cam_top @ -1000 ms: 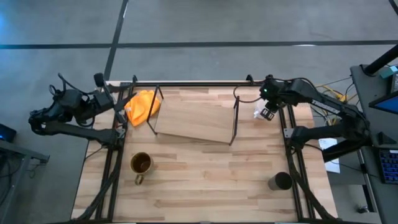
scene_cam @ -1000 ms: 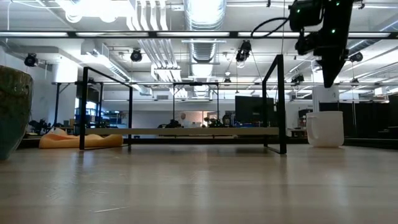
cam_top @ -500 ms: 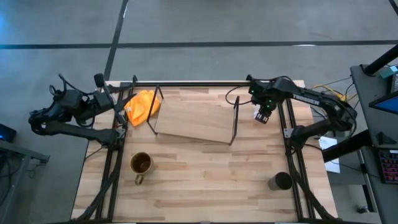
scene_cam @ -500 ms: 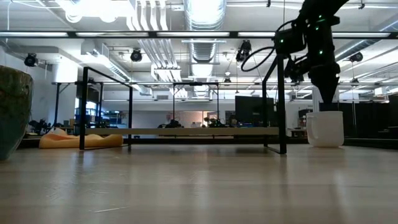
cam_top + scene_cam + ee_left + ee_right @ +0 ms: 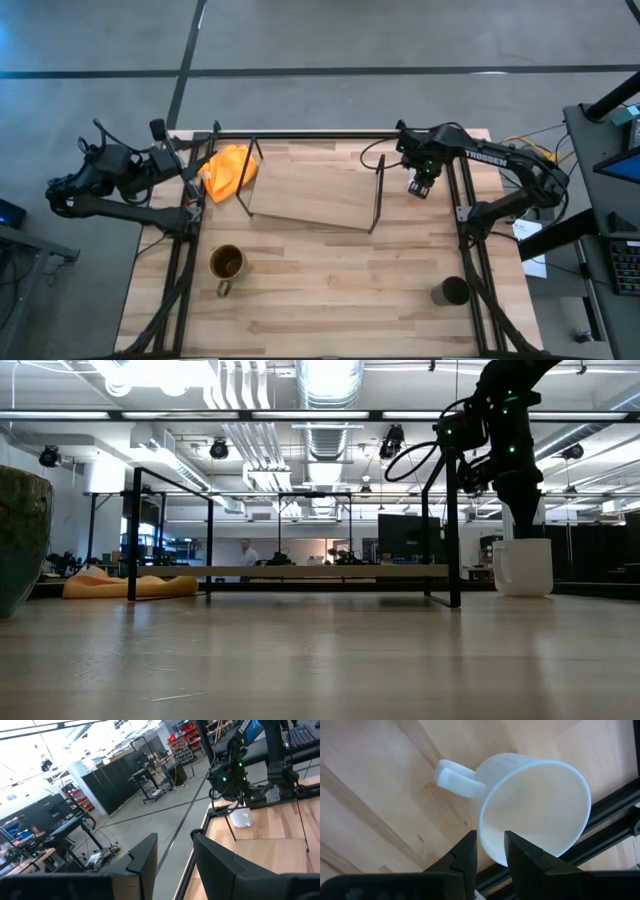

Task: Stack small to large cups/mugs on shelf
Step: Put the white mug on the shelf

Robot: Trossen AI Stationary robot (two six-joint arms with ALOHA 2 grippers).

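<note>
1. While the right gripper (image 5: 420,187) a second ago hung higher and further out toward the table's right edge, it now sits lower, straight over the white mug (image 5: 535,810), next to the shelf's (image 5: 315,195) right wire frame.
2. Its fingers (image 5: 465,855) stand slightly apart, straddling the mug's rim on the handle side; one finger is inside the cup, the other outside, and I cannot tell whether they press the wall.
3. That mug stands upright on the tabletop (image 5: 340,280) at the back right, just beside the shelf's right end and not on it; the low view shows it (image 5: 522,567) under the dark arm.
4. Nothing else has moved: the left gripper (image 5: 172,855) waits high over the table's back left corner, fingers apart and holding nothing.
5. Three mugs are in all: the white one, a brown mug (image 5: 227,264) at the front left, and a dark mug (image 5: 451,291) at the front right, well apart from each other.
6. One shelf lies at the back middle, its board bare.
7. One orange cloth (image 5: 229,170) lies just beside the shelf's left end.
8. Two arms are in view.
</note>
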